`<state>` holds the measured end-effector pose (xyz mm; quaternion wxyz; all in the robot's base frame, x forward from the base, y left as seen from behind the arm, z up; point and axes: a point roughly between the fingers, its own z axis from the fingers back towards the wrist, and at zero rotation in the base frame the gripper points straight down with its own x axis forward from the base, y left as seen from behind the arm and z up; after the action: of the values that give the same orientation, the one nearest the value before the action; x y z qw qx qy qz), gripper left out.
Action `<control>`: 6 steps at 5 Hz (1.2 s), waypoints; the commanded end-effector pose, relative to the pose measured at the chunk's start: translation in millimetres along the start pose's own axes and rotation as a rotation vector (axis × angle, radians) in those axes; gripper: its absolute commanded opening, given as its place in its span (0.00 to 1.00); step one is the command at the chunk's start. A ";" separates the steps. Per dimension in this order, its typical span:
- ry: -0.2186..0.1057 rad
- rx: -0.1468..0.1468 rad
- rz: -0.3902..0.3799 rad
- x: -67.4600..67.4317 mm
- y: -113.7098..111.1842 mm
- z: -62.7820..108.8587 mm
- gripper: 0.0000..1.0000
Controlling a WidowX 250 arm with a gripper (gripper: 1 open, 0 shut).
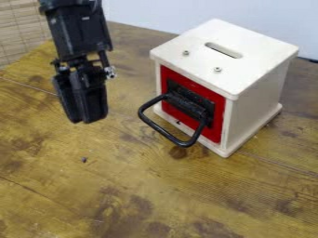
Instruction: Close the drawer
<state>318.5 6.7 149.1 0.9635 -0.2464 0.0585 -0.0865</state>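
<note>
The drawer (194,102) is the red front of a small white cube box (236,58), with a dark centre and a big black loop handle (165,124) hanging down toward the table. The red front sits nearly flush with the box. My gripper (80,116) hangs left of the box, fingers pointing down and pressed together, holding nothing, about a hand's width left of the handle and above the wooden table.
The box top has a slot (224,49) and two small screws. The worn wooden table (112,186) spreads in front and left. A woven tan panel (18,28) stands at the back left.
</note>
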 end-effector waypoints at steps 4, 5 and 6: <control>-0.070 -0.054 -0.028 7.8 -14.1 29.4 0.00; -0.059 -0.053 -0.014 0.9 -17.5 20.3 0.00; -0.050 -0.048 -0.010 -7.6 -20.0 11.2 0.00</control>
<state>313.3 0.1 143.2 0.9529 -0.2876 0.0756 -0.0602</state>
